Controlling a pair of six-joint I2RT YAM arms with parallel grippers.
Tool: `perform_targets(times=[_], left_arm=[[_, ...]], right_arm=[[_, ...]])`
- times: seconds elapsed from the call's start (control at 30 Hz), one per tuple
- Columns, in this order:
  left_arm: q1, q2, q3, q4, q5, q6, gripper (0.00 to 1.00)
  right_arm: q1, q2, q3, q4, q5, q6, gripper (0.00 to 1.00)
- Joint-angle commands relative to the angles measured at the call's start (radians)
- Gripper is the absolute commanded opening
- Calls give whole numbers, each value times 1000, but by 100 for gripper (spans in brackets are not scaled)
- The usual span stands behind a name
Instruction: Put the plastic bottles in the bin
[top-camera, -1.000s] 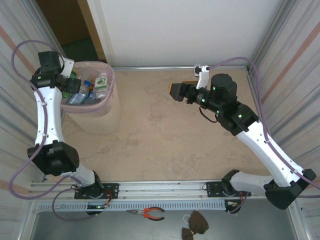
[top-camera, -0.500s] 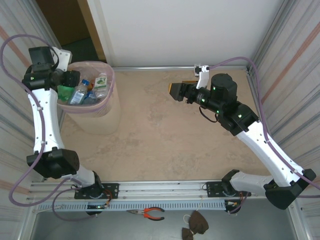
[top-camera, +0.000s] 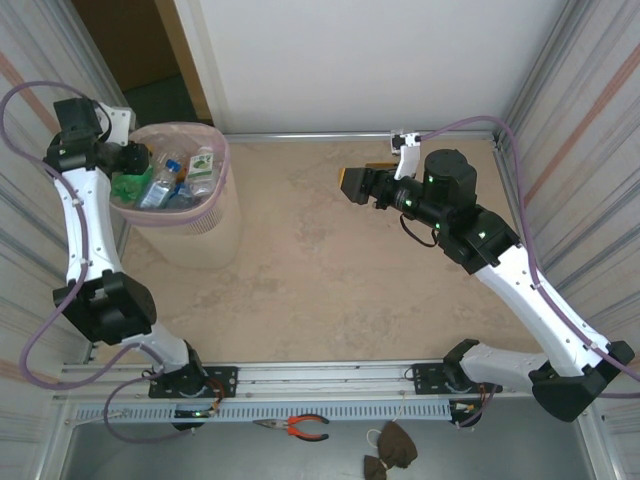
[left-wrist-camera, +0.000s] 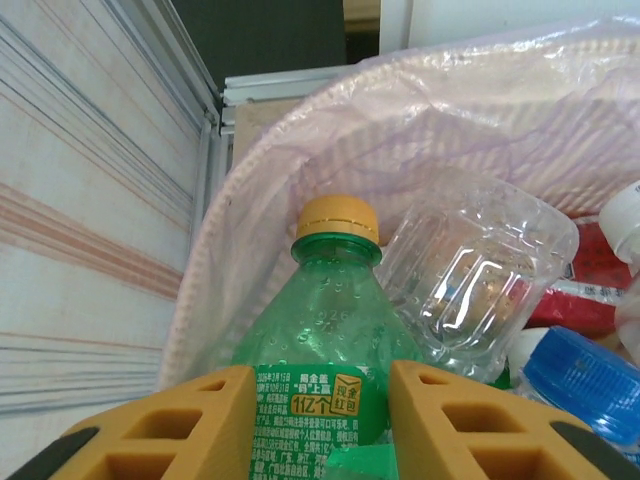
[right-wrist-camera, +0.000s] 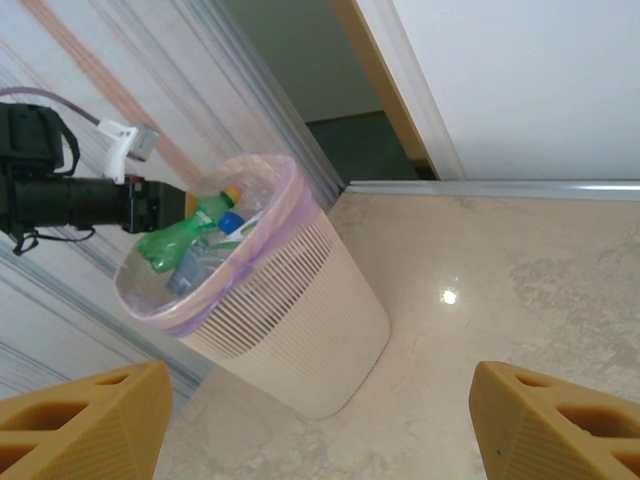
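The bin (top-camera: 222, 185), round with a pale pink liner and a beige ribbed body (right-wrist-camera: 300, 320), stands at the table's back left and holds several plastic bottles. My left gripper (top-camera: 130, 165) hangs over its left rim (left-wrist-camera: 230, 220), shut on a green bottle (left-wrist-camera: 325, 330) with a yellow cap. That green bottle (right-wrist-camera: 175, 235) points into the bin. Beside it lie a clear bottle (left-wrist-camera: 470, 270) and a blue cap (left-wrist-camera: 580, 380). My right gripper (top-camera: 350, 182) hovers over the back middle of the table, open (right-wrist-camera: 320, 420), with nothing between its fingers.
Corrugated walls close in both sides, the left one right beside the bin. Orange-handled pliers (top-camera: 300, 427) and a brown object (top-camera: 390, 450) lie below the front rail. Bare beige tabletop (top-camera: 330, 280) spreads between the bin and the right arm.
My left gripper stayed at the bin's left rim and closed from wide open onto the green bottle. The right arm stayed put.
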Motion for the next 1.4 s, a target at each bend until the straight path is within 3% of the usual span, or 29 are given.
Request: perform_targets(times=[0.0, 0.17, 0.53, 0.77, 0.97, 1.2, 1.37], left_arm=[[11, 6, -67, -44, 52, -42, 38], [12, -24, -53, -26, 87, -68, 39], [11, -215, 41, -96, 202, -132, 57], [10, -422, -95, -122, 314, -208, 67], [10, -592, -205, -194, 359, -240, 79], [10, -768, -415, -223, 343, -282, 94], [10, -876, -631, -142, 331, -350, 95]], right_arm=[[-8, -10, 11, 18, 1, 21, 77], [-10, -14, 30, -1, 13, 7, 77], [-17, -49, 21, -38, 45, -14, 77], [-56, -79, 12, -104, 52, -79, 79], [-119, -129, -9, -207, 121, -126, 99], [-200, -223, -85, -282, 235, -151, 99], [-261, -281, -199, -291, 286, -192, 99]])
